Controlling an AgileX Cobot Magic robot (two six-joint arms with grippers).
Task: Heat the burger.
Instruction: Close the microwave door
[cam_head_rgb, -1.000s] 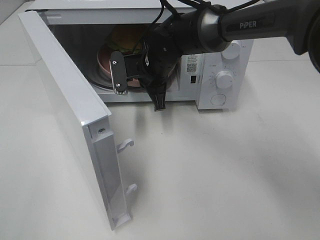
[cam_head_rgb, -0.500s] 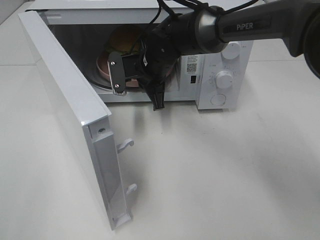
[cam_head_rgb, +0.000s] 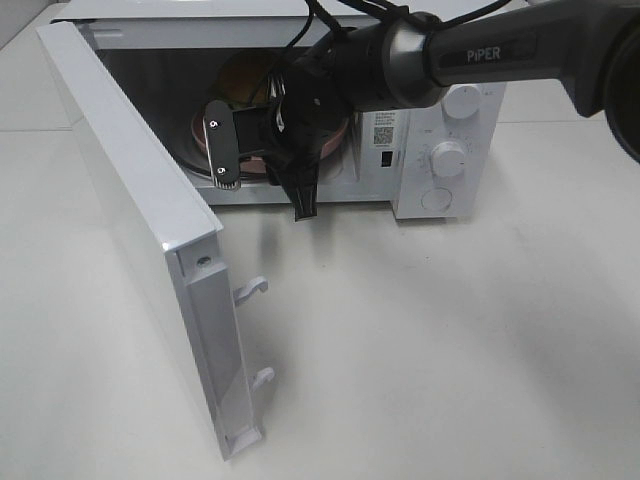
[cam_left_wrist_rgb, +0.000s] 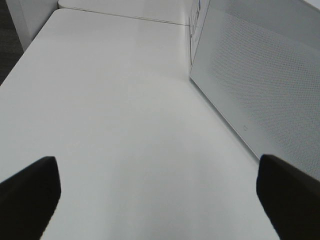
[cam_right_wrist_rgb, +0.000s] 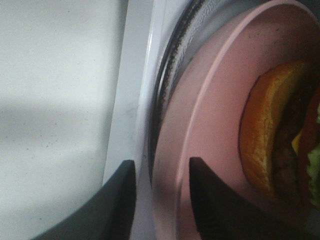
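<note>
In the high view, the microwave (cam_head_rgb: 440, 120) is seen on a pale, matt table (cam_head_rgb: 450, 350), its door (cam_head_rgb: 120, 170) swung wide to the left so that the mouth is left clear. Two white hooks (cam_head_rgb: 252, 290) are carried on the door's free edge, and round knobs (cam_head_rgb: 448, 158) on the flat control face. Much open table is left in front and to the right. The right gripper (cam_head_rgb: 262, 185) is reached in at the sill, over the near rim of the pink plate (cam_head_rgb: 200, 128), which is laid on the glass turntable (cam_head_rgb: 197, 168). The burger (cam_head_rgb: 243, 78) is set on the plate, back in the cavity, its domed bun partly hidden by the arm. In the left wrist view, the left gripper (cam_left_wrist_rgb: 159, 195) is held spread wide over bare, smooth table, with nothing between its dark fingertips (cam_left_wrist_rgb: 30, 195); a white panel (cam_left_wrist_rgb: 260, 80) with a fine dotted mesh is stood beside it. In the right wrist view, the right gripper (cam_right_wrist_rgb: 161, 190) is shown with its jaws parted: one finger is placed over the white sill (cam_right_wrist_rgb: 130, 100), the other over the plate's (cam_right_wrist_rgb: 215, 125) smooth inner face, the thin raised rim lying between them and not clamped. The turntable's (cam_right_wrist_rgb: 167, 85) curved glassy edge is seen just outside the rim. The burger (cam_right_wrist_rgb: 270, 145) is seen on the plate, well apart from the fingers, with an orange-brown bun, a dark patty and green lettuce.
</note>
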